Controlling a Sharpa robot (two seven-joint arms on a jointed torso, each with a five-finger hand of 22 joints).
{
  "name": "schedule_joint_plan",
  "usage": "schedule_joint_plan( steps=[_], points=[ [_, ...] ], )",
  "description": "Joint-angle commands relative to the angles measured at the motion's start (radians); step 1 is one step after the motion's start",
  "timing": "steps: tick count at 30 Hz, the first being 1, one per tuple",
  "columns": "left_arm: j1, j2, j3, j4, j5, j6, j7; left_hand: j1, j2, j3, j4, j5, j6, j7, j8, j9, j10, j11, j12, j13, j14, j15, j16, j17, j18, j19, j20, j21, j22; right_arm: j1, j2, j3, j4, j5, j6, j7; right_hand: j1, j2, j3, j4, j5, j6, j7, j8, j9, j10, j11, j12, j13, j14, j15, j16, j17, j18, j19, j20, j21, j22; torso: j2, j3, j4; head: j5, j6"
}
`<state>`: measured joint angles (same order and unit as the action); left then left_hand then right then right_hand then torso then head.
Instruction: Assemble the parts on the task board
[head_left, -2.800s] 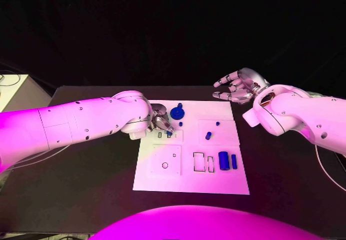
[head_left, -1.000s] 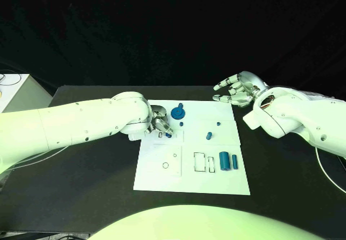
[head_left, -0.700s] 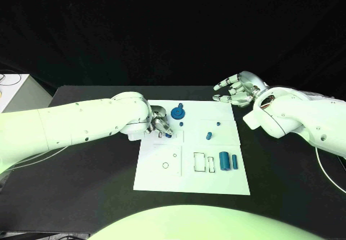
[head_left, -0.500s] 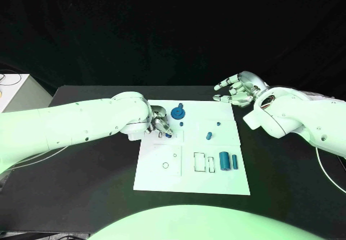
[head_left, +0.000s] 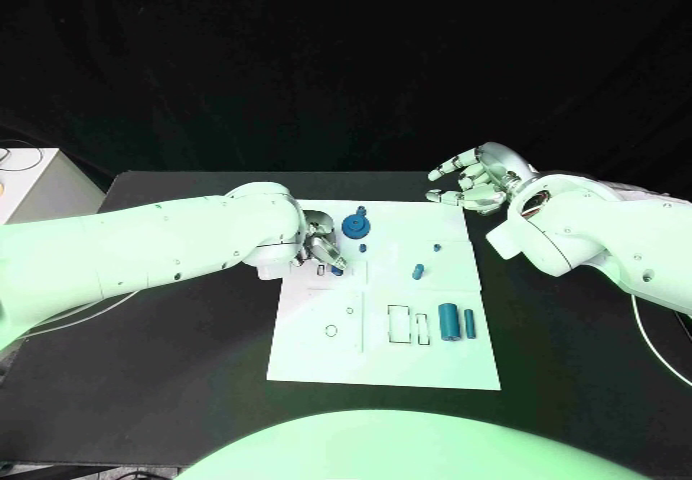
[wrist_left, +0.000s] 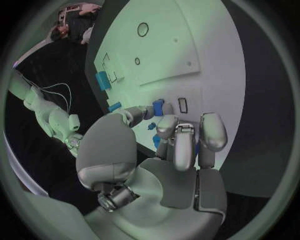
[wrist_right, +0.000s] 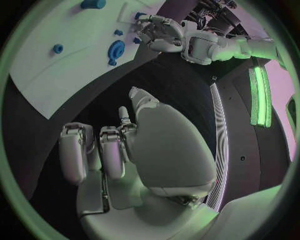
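While our left hand bends down over the far left part of the task board, its fingertips pinch a small blue part right beside a little rectangular slot. We judge the hand holds the part low and close so it can be seated in that slot. Just beyond this hand, on the board's far edge, sits a round blue disc with a knob, and a tiny blue peg lies close beside the fingers.

Our right hand waits off the board's far right corner, raised above the worktop, with its fingers loosely curled and apart, holding nothing. It seems parked there to leave the board free for the left hand.

Between the two hands lie a small blue dot and a short blue piece. Nearer to us than both hands, two blue cylinders stand side by side next to two outlined rectangular recesses.

Under everything is a flat black worktop; the white board lies in its middle. Behind it the room is dark, and a pale box stands past the worktop's left edge.
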<state>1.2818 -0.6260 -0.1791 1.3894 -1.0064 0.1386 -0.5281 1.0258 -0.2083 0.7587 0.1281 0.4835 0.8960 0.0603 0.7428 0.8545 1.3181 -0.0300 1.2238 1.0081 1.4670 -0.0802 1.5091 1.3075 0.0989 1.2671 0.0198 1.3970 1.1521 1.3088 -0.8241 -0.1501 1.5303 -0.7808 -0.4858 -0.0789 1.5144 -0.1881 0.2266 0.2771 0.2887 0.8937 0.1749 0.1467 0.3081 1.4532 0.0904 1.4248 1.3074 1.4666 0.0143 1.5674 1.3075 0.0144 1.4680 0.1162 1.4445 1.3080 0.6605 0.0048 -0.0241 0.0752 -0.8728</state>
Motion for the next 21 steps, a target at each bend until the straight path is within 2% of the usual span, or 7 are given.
schedule_joint_plan(
  steps=[1,10,14,21],
  points=[
    [-0.004,0.009,-0.002,0.001,-0.003,0.033,0.004,-0.007,0.008,0.212,-0.214,0.003,0.011,-0.015,0.003,0.001,0.012,-0.001,0.006,0.003,0.07,-0.007,0.004,0.131,-0.006,0.006,0.004,0.006,0.001,0.0,0.0,0.0,0.001,-0.003,0.006,0.007,-0.008,-0.004,0.005,-0.001,0.0,-0.006,0.0,0.004,0.001,-0.006,-0.002,-0.005,0.137,0.1,0.0,-0.003,0.248,0.02,0.032,0.0,-0.006,0.17,0.0,-0.0002,-0.0004,0.0,0.0],
    [-0.005,0.02,-0.002,-0.003,-0.004,0.036,0.004,-0.018,0.012,0.202,-0.206,0.001,0.017,-0.02,0.007,0.007,0.026,-0.004,0.019,0.02,0.074,-0.009,0.011,0.144,-0.006,0.005,0.004,0.005,0.002,0.0,-0.001,0.0,0.001,-0.003,0.006,0.007,-0.009,-0.006,0.008,-0.002,-0.001,-0.007,0.0,0.006,0.001,-0.006,-0.002,-0.005,0.137,0.1,-0.001,-0.003,0.247,0.02,0.032,0.0,-0.007,0.17,0.0,-0.0004,-0.0002,-0.002,0.0],
    [-0.006,0.022,-0.002,-0.005,-0.004,0.037,0.005,-0.023,0.016,0.197,-0.202,0.0,0.02,-0.023,0.01,0.011,0.035,-0.007,0.03,0.035,0.076,-0.011,0.015,0.153,-0.013,0.029,0.004,0.018,0.035,0.0,0.0,0.0,0.001,-0.003,0.009,0.007,-0.009,-0.006,0.008,-0.002,-0.001,-0.007,0.0,0.006,0.001,-0.006,-0.002,-0.005,0.137,0.1,-0.001,-0.003,0.247,0.02,0.032,0.0,-0.007,0.17,0.0,-0.0008,0.0005,-0.003,0.0],
    [-0.006,0.025,-0.003,-0.011,-0.006,0.036,0.005,-0.031,0.02,0.185,-0.194,-0.003,0.026,-0.028,0.014,0.017,0.041,-0.01,0.034,0.039,0.078,-0.014,0.018,0.16,-0.015,0.034,0.003,0.021,0.041,0.0,0.0,0.0,0.0,-0.001,0.012,0.007,-0.011,-0.007,0.009,-0.001,-0.002,-0.007,0.0,0.006,0.001,-0.008,-0.002,-0.006,0.135,0.099,0.0,-0.004,0.246,0.02,0.031,0.0,-0.008,0.169,-0.001,-0.0014,0.0006,-0.004,0.0]
  ],
)
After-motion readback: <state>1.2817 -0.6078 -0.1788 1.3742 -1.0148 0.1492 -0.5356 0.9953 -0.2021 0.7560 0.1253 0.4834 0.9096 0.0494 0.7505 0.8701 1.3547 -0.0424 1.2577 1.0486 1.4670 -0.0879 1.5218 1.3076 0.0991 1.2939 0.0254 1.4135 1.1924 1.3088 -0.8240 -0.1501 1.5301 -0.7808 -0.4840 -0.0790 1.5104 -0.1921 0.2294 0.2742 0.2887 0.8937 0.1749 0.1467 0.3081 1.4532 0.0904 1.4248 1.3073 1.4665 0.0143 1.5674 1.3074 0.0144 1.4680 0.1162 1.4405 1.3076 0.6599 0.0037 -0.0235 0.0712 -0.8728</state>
